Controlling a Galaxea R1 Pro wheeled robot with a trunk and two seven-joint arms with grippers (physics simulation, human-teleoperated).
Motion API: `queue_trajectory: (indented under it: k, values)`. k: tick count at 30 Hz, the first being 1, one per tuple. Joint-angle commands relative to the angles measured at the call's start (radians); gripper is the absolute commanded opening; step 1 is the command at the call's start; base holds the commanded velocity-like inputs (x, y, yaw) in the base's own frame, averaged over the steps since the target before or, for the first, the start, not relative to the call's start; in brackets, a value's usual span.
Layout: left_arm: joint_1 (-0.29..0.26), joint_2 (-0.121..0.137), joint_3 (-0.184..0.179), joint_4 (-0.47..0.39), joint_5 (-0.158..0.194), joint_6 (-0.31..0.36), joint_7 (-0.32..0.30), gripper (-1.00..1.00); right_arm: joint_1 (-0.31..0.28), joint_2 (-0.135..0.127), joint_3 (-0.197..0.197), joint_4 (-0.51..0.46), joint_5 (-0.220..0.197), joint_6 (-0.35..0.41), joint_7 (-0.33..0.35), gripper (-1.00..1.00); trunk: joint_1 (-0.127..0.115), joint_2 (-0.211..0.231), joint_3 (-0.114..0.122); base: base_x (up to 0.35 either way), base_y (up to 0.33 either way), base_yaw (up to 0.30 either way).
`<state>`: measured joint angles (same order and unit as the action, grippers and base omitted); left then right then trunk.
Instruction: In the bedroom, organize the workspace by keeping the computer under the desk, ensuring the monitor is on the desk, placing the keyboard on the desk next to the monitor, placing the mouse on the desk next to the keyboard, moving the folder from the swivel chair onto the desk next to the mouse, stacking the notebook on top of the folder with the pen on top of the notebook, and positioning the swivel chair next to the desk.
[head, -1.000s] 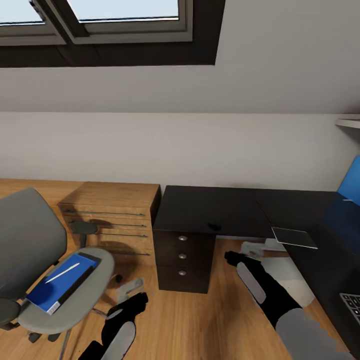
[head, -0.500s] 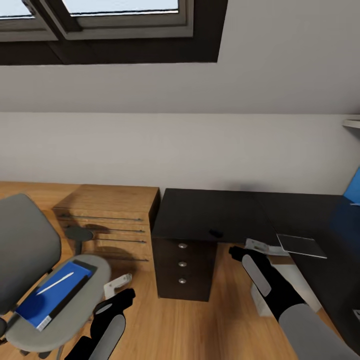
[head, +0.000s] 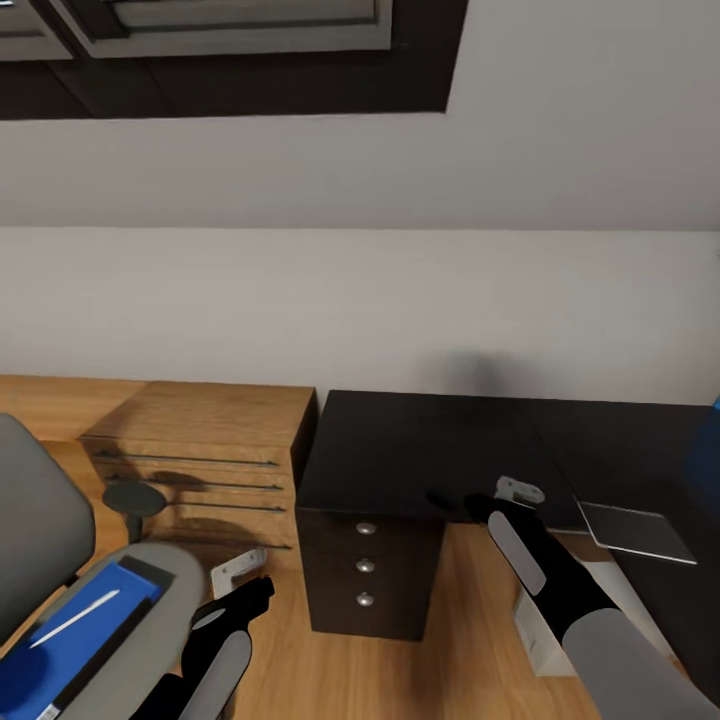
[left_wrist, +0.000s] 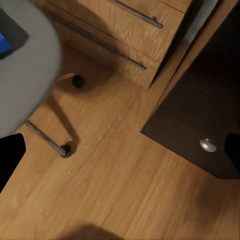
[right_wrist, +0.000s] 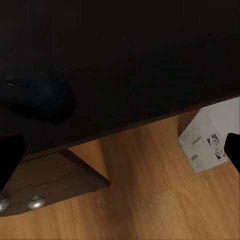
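- The swivel chair (head: 120, 620) stood at the far left of the head view, its grey seat carrying a blue notebook (head: 75, 640) on a dark folder (head: 120, 625), with a white pen (head: 72, 619) lying across the notebook.
- The left arm reached forward and low over the wooden floor (head: 280, 670), beside the chair seat; the left gripper (head: 238, 572) showed pale fingers just past the black wrist, and I could not tell whether they were spread or closed.
- A wooden drawer chest (head: 205, 450) stood against the wall, with a narrow gap to the dark desk (head: 420, 440) on its right.
- The desk's pedestal held three drawers (head: 365, 565) with round knobs, all shut.
- The mouse (right_wrist: 42, 97), small and black, sat on the desk near its front edge, just to the left of the right gripper (head: 515, 490).
- The right arm stretched forward and up, its wrist at the desk edge; the fingers' spread could not be judged.
- The white computer (right_wrist: 210, 137) stood on the floor under the desk.
- A thin grey pad (head: 637, 531) lay on the desk's right wing.
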<state>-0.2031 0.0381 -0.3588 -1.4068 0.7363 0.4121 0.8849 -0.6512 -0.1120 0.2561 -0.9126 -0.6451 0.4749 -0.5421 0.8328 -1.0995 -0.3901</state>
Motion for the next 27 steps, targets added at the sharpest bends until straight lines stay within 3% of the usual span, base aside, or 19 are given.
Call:
queue_trajectory:
  k: [1, 7, 11, 12, 17, 24, 27]
  values:
    - [-0.001, 0.001, -0.002, -0.001, 0.005, 0.003, 0.007, 1.0, -0.001, -0.001, 0.005, -0.001, -0.005, 0.002, -0.009, 1.0, 0.001, -0.001, -0.001, 0.332, 0.0, 0.0]
    - [-0.001, 0.006, 0.006, -0.003, 0.006, -0.062, 0.009, 1.0, 0.001, 0.0, 0.007, 0.004, 0.024, 0.003, 0.033, 1.0, 0.001, -0.001, -0.001, 0.332, 0.0, 0.0]
    - [-0.001, 0.025, 0.007, -0.003, 0.008, -0.109, 0.009, 1.0, 0.001, 0.0, 0.008, 0.028, 0.054, 0.005, 0.081, 1.0, 0.001, -0.001, -0.001, 0.332, 0.0, 0.0]
    - [-0.001, 0.034, 0.01, -0.003, 0.014, -0.119, 0.009, 1.0, 0.001, 0.001, 0.01, 0.049, 0.077, 0.005, 0.108, 1.0, 0.001, -0.001, -0.001, 0.332, 0.0, 0.0]
    - [-0.001, 0.038, 0.03, -0.003, 0.055, -0.125, 0.009, 1.0, 0.001, 0.001, 0.021, 0.073, 0.097, 0.007, 0.139, 1.0, 0.001, -0.001, -0.001, 0.33, 0.0, 0.0]
    - [-0.001, 0.04, 0.05, -0.007, 0.083, -0.125, 0.009, 1.0, 0.001, 0.002, 0.104, 0.123, 0.108, 0.009, 0.169, 1.0, 0.001, -0.001, -0.001, 0.106, 0.0, 0.0]
    - [-0.001, 0.039, 0.049, -0.007, 0.084, -0.125, 0.008, 1.0, 0.001, 0.0, 0.163, 0.125, 0.142, 0.01, 0.193, 1.0, 0.001, -0.001, -0.001, 0.01, 0.0, 0.0]
